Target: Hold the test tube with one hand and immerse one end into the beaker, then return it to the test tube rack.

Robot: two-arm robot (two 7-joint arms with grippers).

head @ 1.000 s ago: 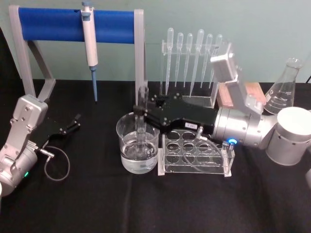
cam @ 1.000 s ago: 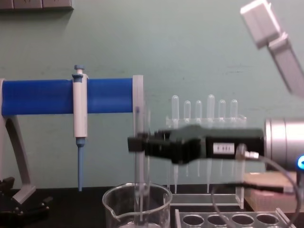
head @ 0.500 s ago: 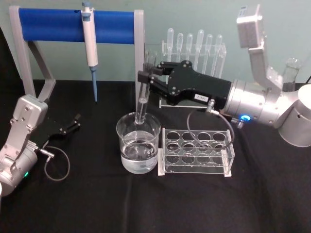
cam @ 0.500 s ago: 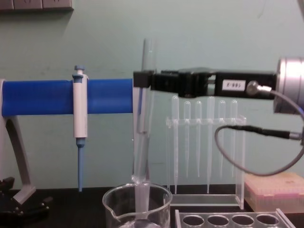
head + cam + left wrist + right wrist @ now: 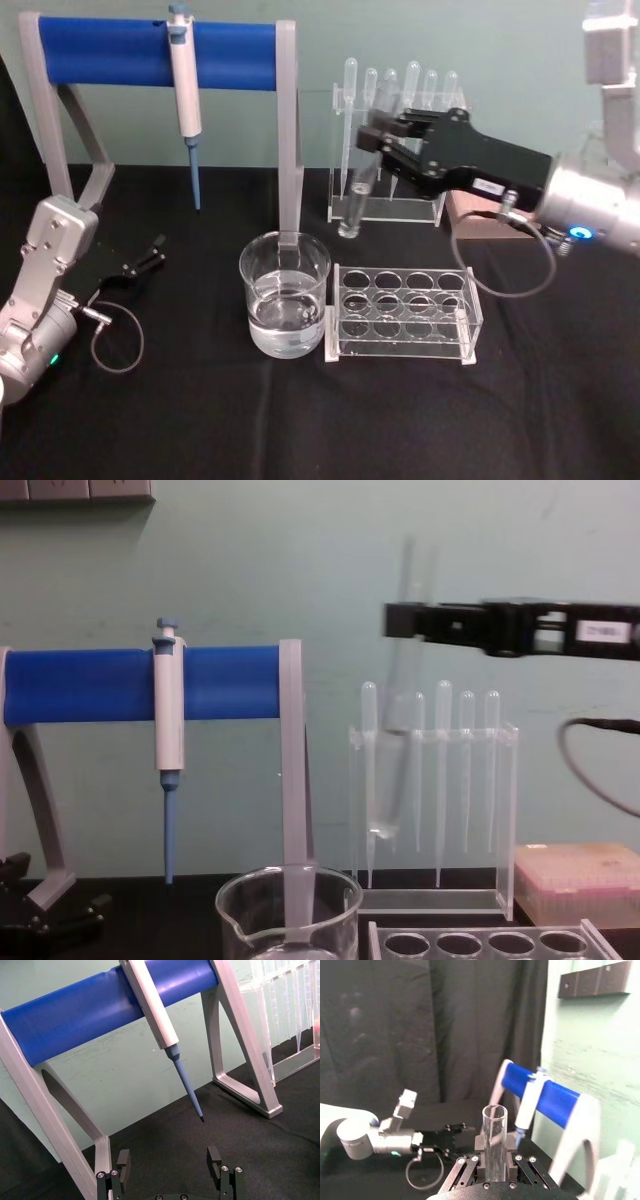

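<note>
The test tube (image 5: 354,200) hangs in the air, slightly tilted, above and behind the left end of the clear tube rack (image 5: 405,315). My right gripper (image 5: 372,145) is shut on its upper part, with the open rim poking out above the fingers (image 5: 494,1115). In the chest view the tube (image 5: 393,770) is in front of the pipettes, its round bottom well above the table. The beaker (image 5: 250,285), part full of clear liquid, stands to the tube's lower left, apart from it. My left gripper (image 5: 169,1162) rests open on the black table at the far left (image 5: 150,255).
A blue-barred stand (image 5: 110,50) holds a micropipette (image 5: 183,75) behind the beaker; its grey post (image 5: 289,130) rises right behind the beaker. A clear holder with several bulb pipettes (image 5: 410,110) stands behind the tube. A pink box (image 5: 580,880) is at the right.
The right gripper has lifted the test tube out of the beaker, then carried it right and back, over the rack. The left arm has not moved.
</note>
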